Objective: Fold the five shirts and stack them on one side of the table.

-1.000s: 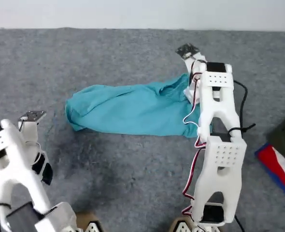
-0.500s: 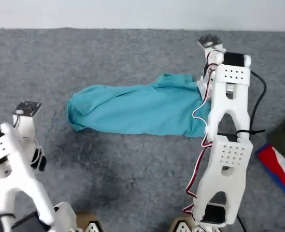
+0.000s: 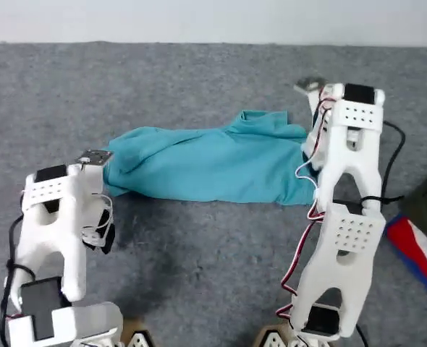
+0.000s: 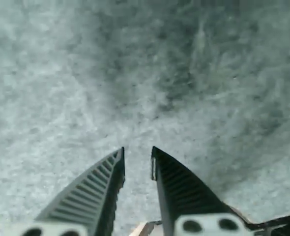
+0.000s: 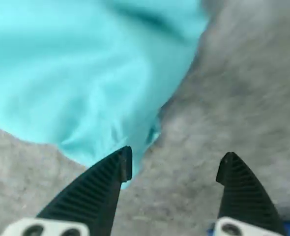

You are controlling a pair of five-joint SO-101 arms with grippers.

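Right claw (image 5: 178, 153) gapes beside shirt (image 3: 206, 163) lying left-to-right.

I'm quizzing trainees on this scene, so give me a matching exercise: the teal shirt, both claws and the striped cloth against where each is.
1 teal shirt
2 left claw
3 right claw
4 striped cloth

A over bare grey mat
B wide open at the shirt's edge
C lying across mid-table
D outside the right arm

Pairs: 1C, 2A, 3B, 4D
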